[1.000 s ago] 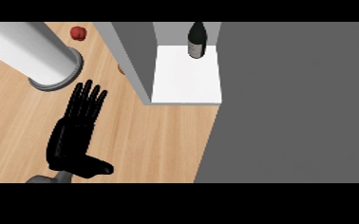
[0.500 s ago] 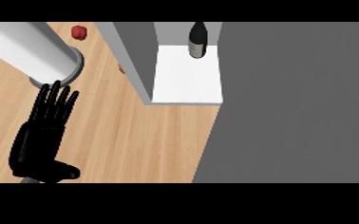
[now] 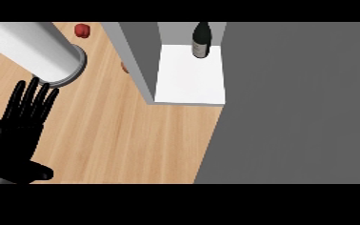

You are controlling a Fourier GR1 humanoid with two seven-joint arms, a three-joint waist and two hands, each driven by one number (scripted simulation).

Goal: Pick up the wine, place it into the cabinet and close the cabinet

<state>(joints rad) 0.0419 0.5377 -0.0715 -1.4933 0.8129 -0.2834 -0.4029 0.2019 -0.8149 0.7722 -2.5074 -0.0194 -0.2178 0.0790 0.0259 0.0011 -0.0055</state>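
A dark wine bottle (image 3: 201, 40) with a pale label stands upright at the back of the cabinet's white shelf (image 3: 190, 78). The cabinet's grey side wall (image 3: 135, 52) rises left of the shelf, and a large grey panel (image 3: 288, 105) fills the view's right side, beside the shelf. My left hand (image 3: 22, 128) lies open at the far left over the wooden counter, fingers straight and pointing up the view, holding nothing. It is well apart from the bottle. My right hand does not show.
A tall white cylinder (image 3: 38, 52) leans in from the upper left, its base just above my left fingertips. A small red object (image 3: 82, 30) lies on the counter at the back. The wooden counter (image 3: 134, 138) stretches between my hand and the cabinet.
My left hand has slid left and down toward the view's edge, staying open. The bottle and cabinet have not moved.
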